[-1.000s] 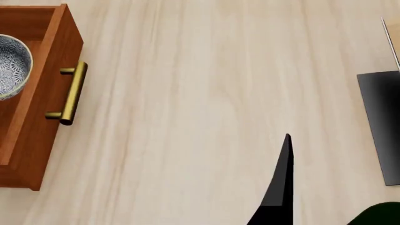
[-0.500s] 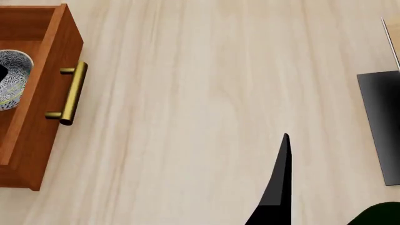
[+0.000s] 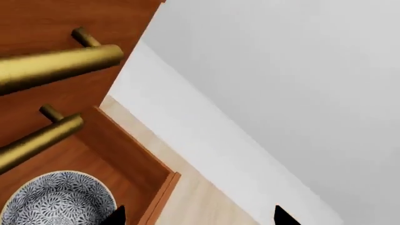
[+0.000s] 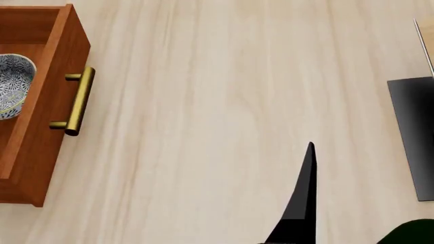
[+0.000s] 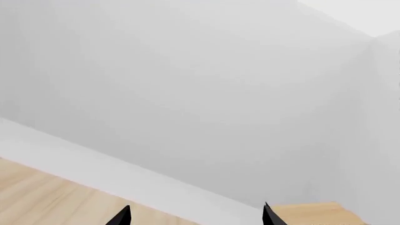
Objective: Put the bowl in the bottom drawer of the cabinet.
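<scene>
The blue-patterned bowl [image 4: 15, 84] lies inside the open bottom drawer [image 4: 58, 61] of the reddish-brown cabinet [image 3: 44, 23], partly cut off by the head view's left edge. The left wrist view shows the bowl [image 3: 59, 200] on the drawer floor, below two brass handles of the upper drawers. My left gripper [image 3: 200, 218] is open and empty, one fingertip beside the bowl's rim, the other over the pale floor outside the drawer. My right gripper [image 5: 196, 216] is open and empty, facing a white wall. The left gripper is out of the head view.
The drawer's brass bar handle [image 4: 78, 101] juts toward the pale wooden floor [image 4: 217, 101]. A black pointed part of my right arm [image 4: 304, 198] rises at the head view's bottom. A black slab [image 4: 413, 137] stands at the right edge, a dark green shape [image 4: 410, 233] at the corner.
The bowl shifted slightly nearer in the drawer a second ago. The dark gripper tip seen on it half a second ago has left the head view. The right arm's tip rose slightly.
</scene>
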You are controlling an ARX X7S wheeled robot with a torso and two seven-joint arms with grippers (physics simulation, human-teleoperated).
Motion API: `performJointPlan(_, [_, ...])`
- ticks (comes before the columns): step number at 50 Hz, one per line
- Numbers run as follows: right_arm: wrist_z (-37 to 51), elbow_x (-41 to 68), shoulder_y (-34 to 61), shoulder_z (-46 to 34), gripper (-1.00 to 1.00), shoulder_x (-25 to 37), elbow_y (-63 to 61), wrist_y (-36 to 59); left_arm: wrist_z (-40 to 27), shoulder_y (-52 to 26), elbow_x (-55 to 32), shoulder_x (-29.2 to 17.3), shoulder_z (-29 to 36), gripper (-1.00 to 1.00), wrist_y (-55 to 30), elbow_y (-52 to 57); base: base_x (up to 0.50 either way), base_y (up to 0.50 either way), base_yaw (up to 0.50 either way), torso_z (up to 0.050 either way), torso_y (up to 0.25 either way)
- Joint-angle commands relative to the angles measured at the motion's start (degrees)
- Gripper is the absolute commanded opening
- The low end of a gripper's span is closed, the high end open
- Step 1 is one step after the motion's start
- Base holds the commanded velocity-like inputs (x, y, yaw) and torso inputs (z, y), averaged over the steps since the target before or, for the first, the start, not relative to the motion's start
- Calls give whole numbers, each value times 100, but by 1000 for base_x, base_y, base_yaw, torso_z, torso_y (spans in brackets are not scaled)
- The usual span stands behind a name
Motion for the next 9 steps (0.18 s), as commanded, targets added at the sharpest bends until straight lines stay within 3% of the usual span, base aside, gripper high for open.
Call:
performJointPlan(1, [49,-137,-116,-9,100,-44,119,-136,-1294,-848,-1936,-330,60,100,-799,2050,0,0,0,0,0])
performJointPlan(5, [94,-199,-168,-11,100,-72,154,-176,-1225,-1003,-1929,-483,170,100,-948,2253,0,0,0,0,0])
performJointPlan(9, [137,-237,-220,-13,100,-123,210,-196,-707,-880,-1555,-592,284,100,-1109,2384,0,0,0,0,0])
